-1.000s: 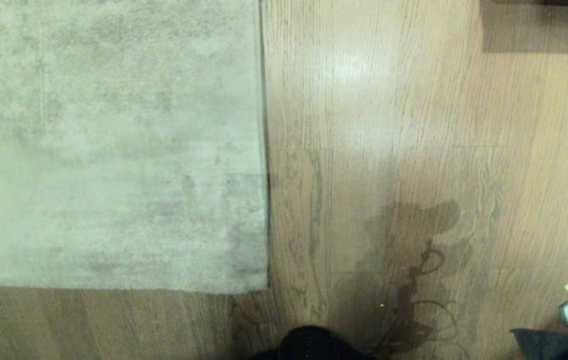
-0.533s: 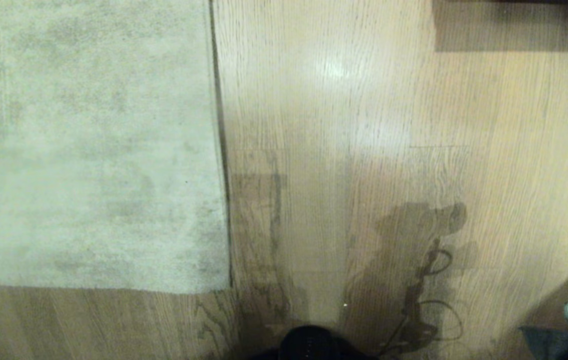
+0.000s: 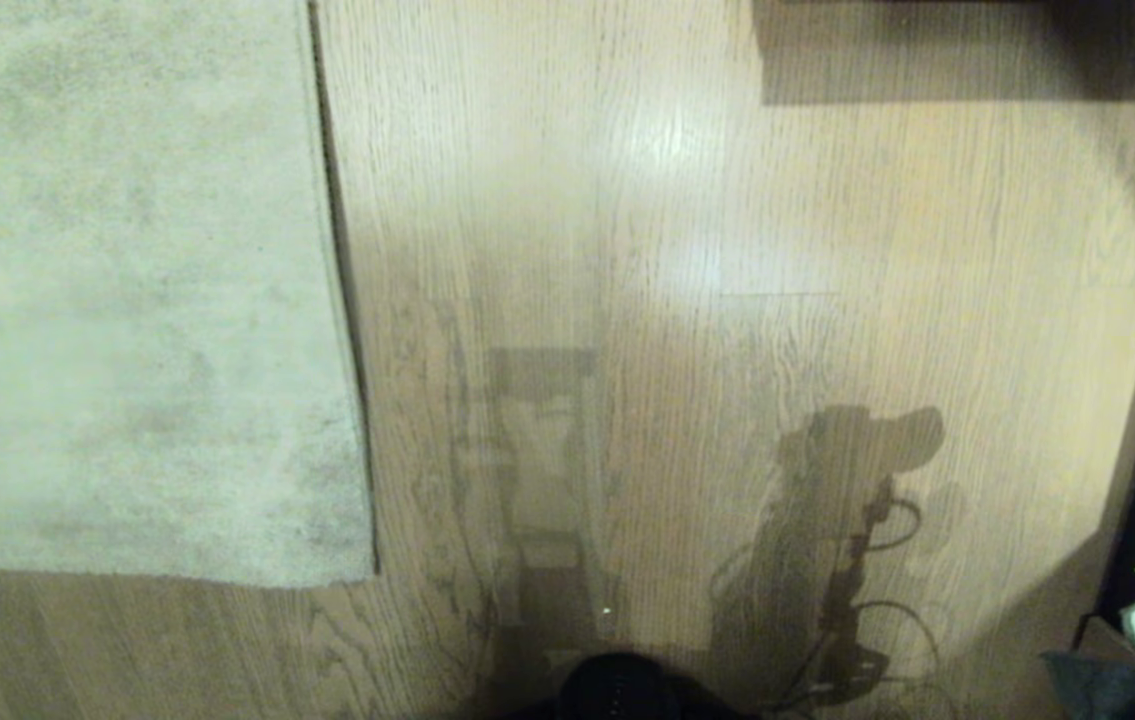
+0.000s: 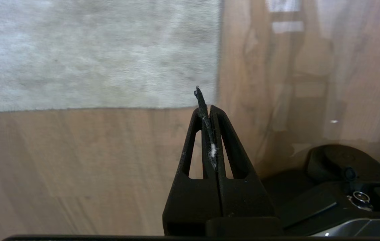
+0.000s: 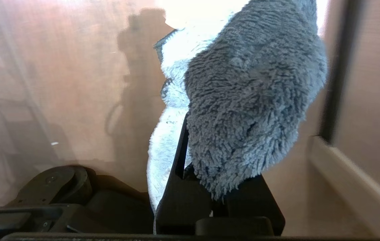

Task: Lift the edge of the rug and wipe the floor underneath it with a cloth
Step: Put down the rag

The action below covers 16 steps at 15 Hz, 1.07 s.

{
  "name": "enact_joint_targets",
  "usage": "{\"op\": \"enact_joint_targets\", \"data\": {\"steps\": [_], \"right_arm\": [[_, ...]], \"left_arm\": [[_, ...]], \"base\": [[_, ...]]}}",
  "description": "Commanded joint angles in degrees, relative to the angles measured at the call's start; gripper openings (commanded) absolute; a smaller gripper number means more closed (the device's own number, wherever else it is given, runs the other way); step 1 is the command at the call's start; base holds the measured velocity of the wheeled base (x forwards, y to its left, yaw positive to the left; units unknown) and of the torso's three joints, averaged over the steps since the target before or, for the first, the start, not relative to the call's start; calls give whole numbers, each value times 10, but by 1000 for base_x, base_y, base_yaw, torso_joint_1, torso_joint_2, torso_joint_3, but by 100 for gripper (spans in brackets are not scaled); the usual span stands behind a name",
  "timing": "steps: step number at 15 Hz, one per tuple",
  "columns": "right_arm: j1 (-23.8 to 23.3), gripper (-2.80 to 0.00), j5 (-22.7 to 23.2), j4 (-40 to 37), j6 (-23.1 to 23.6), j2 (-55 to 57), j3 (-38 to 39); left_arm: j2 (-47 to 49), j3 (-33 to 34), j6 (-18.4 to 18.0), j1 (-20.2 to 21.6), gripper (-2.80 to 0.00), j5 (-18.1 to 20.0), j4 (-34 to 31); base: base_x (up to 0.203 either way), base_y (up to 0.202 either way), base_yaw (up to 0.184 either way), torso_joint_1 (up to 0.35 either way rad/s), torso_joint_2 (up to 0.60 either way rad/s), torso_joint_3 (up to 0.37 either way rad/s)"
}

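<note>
Pale beige short-pile rug edge (image 3: 332, 300) lies flat on the glossy wood-grain floor (image 3: 687, 250), to the robot's left. Right gripper (image 5: 206, 147) clamps the fluffy grey-and-white cloth (image 5: 243, 97); left gripper (image 4: 209, 112) is closed, empty. Risk: closed jaws skate off the flat edge, and the draped cloth may slip.

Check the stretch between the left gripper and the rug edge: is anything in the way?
Nothing visible. In the left wrist view only bare floor lies between the shut left gripper and the rug edge, which lies flat. The right gripper holds the cloth.
</note>
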State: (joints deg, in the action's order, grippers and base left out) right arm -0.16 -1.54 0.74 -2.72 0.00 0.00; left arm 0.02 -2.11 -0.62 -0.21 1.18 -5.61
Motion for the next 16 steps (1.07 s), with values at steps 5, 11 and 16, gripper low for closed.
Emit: {"op": "enact_joint_targets", "data": {"steps": [5,11,16], "right_arm": [[0,-280,0,0,1,0,0],[1,-280,-1,0,-4,1,0],[0,-280,-1,0,-8,1,0]], "left_arm": [[0,1,0,0,-280,0,0],[0,1,-1,0,-280,0,0],[0,1,-1,0,-280,0,0]], "base": [[0,-108,2,1,0,1],[0,0,0,0,0,0],[0,0,0,0,0,0]]}}
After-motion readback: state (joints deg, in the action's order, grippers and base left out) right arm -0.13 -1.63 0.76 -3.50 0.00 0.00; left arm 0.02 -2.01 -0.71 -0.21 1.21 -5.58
